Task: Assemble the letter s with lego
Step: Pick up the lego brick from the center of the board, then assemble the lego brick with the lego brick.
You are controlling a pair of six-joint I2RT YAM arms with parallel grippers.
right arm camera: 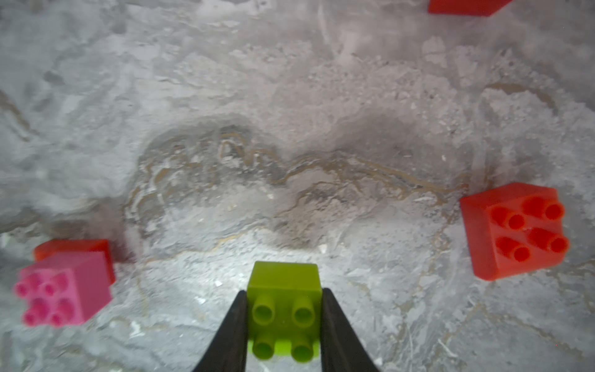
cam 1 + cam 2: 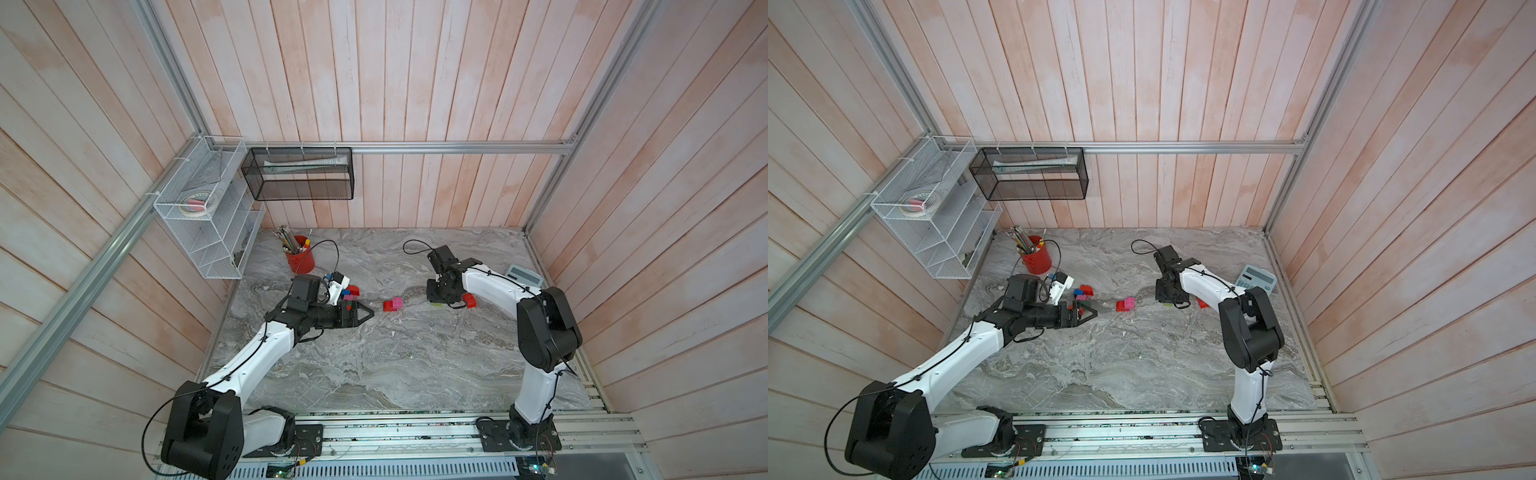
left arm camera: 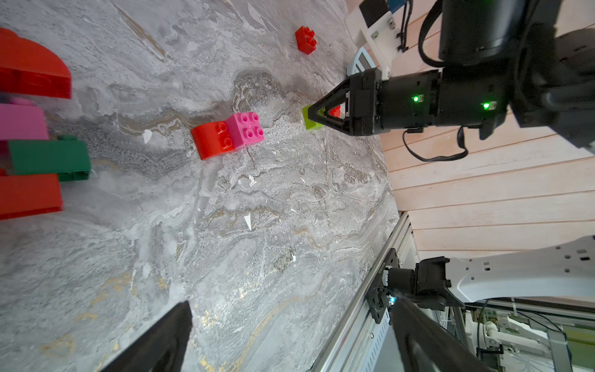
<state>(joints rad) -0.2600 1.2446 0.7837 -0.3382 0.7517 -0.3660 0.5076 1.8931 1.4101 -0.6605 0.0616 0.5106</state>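
Lime brick (image 1: 285,309) of the lego: square, studs up, clamped by two opposite side walls between the jaws of the right gripper (image 1: 285,291). Whether it rests on the counter (image 2: 395,374) or hangs just above it cannot be told.

Red-and-pink pair (image 2: 392,304): two bricks stacked, the pink one on top of one end of the red, standing on the counter between the two arms and apart from the lime brick. From the right jaws it lies toward the left arm. Its long axis runs roughly along the line between the two grippers, with the pink end facing the right jaws. The lime brick, being square, has no long axis to align.

Left gripper (image 3: 291,302): jaws wide apart and empty, pointing at the pair, and nearer to it than the right jaws are.

Red square brick (image 1: 515,232): loose on the far side of the right jaws, away from the pair.

Brick cluster (image 2: 349,293): red, pink, dark green and blue pieces bunched just beside the left gripper.

Judged from this layout, the letter is barely begun. The carry most likely needed runs from the right jaws across to the pair's pink end.
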